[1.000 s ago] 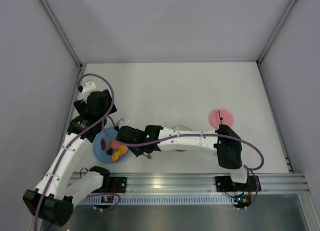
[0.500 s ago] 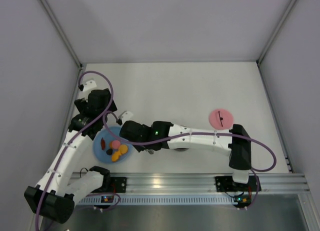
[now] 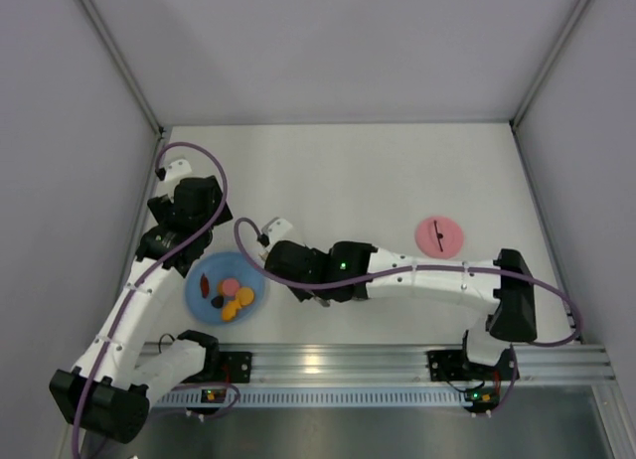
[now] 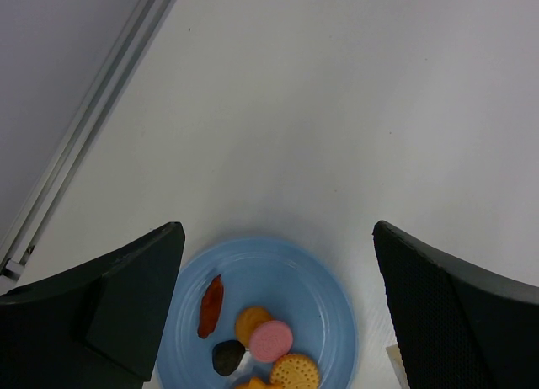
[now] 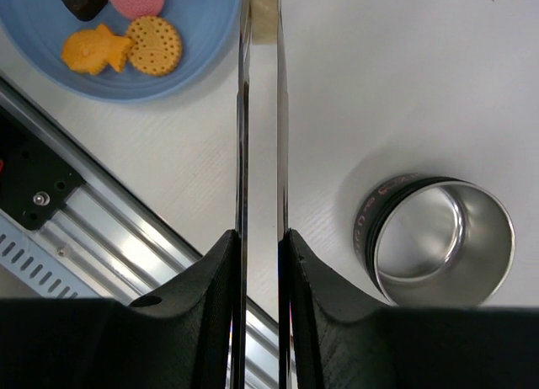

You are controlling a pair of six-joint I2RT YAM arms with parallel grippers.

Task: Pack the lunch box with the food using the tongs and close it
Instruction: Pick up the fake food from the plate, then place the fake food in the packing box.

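The tongs (image 5: 243,111) run as two thin steel arms up from my right gripper (image 5: 259,246), which is shut on them. Their arms stand a narrow gap apart with a pale piece of food between their tips. The pale piece is past the right rim of the blue plate (image 3: 248,270). The other food (image 3: 231,298) lies on that plate: a pink round (image 4: 271,340), orange pieces, a biscuit (image 5: 156,44), a dark bit and a red-brown strip (image 4: 210,305). The steel lunch box (image 5: 442,242) stands empty right of the tongs. Its pink lid (image 3: 438,236) lies apart, farther right. My left gripper (image 4: 276,229) hangs open over the plate's far edge.
An aluminium rail (image 3: 328,365) runs along the table's near edge, close under the right gripper. Grey walls close in the left, back and right sides. In the top view my right arm (image 3: 417,277) stretches across over the lunch box. Purple cables loop beside both arms.
My right arm has drawn back to the right with the tongs, off the plate, uncovering the food. The left gripper has hardly moved.
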